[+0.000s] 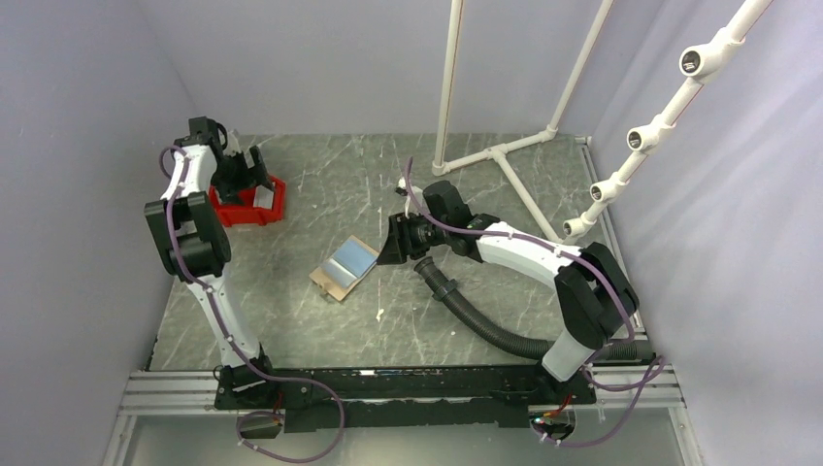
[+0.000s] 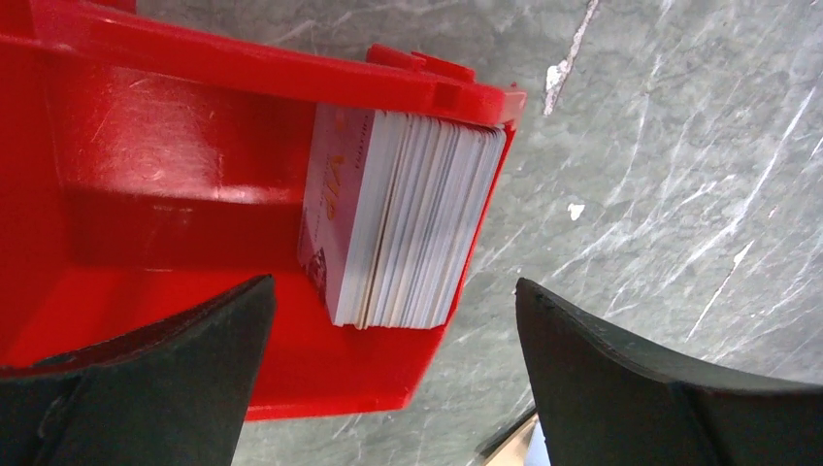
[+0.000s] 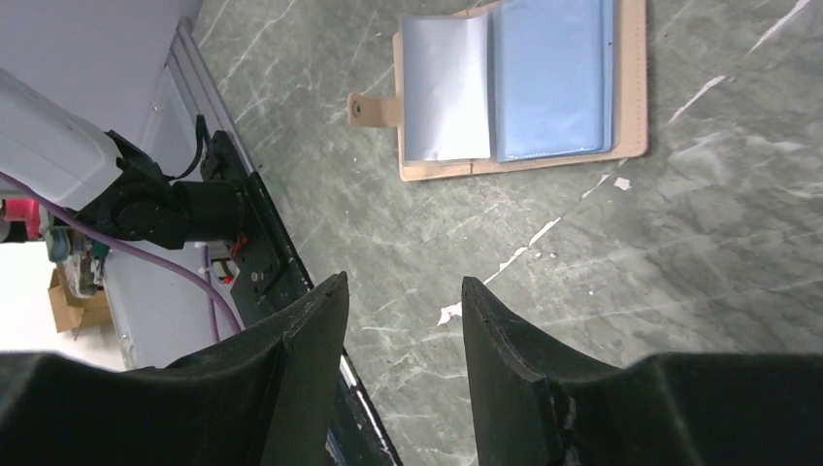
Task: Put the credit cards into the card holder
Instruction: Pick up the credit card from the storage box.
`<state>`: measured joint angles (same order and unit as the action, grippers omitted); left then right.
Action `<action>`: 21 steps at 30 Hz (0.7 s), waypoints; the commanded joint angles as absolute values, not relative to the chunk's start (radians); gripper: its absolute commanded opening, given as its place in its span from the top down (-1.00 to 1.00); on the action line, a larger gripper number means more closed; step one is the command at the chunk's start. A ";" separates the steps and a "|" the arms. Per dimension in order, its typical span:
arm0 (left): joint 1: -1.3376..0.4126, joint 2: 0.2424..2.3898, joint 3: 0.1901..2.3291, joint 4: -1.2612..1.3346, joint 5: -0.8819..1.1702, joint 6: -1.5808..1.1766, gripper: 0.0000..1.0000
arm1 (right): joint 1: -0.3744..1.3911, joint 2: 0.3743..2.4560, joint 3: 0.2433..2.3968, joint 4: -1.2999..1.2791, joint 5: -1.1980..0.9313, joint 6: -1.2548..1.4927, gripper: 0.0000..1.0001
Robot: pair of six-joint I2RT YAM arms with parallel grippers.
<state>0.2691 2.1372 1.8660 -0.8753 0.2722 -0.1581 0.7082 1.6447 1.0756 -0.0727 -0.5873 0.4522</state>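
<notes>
Inspection finding: the left gripper point(image 2: 393, 289) is hovering over the red bin point(image 2: 146, 146) in the upper left of the overhead view. Its jaws are standing fully apart and holding nothing. The credit cards point(image 2: 408, 218) are standing on edge as one tightly packed stack, leaning against the bin's wall at the centre of the left wrist view. None is showing in the card holder point(image 3: 524, 87), which is lying opened flat at the top of the right wrist view. Its clear and blue sleeves are facing up, and one leaf is lifting slightly.

The right gripper point(image 3: 403, 283) is waiting just beside the holder, jaws parted and empty, touching nothing.

Risks, as judged:
- The lower-right finger point(image 2: 631, 388) is sitting outside the bin, over the bare table point(image 2: 679, 146), so the bin wall is lying between it and the stack. Closing from here would likely be pinching wall and cards together, or dragging the bin.
- The cards are pressing face to face, so a grip is likely to be lifting several at once, or fanning them out.
- Thin, smooth edges may be slipping from the pads during transfer.
- Nothing is pinning the holder, so it may be sliding when a card is pushed into a sleeve.

Surroundings: a black corrugated hose point(image 1: 476, 316) is trailing beneath the right arm at lower centre-right. A white pipe frame point(image 1: 505, 155) is standing at the upper right. Neither is obstructing the path between bin and holder.
</notes>
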 commanded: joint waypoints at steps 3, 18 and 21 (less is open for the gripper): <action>0.313 2.169 1.876 -0.794 0.407 -0.134 -0.99 | 0.686 1.595 1.061 -0.093 -0.608 0.412 0.01; 0.321 2.254 1.913 -0.766 0.543 -0.182 -0.92 | 0.667 1.600 1.057 -0.064 -0.618 0.423 0.02; 0.321 2.238 1.906 -0.752 0.564 -0.190 -0.87 | 0.666 1.606 1.058 -0.060 -0.622 0.425 0.02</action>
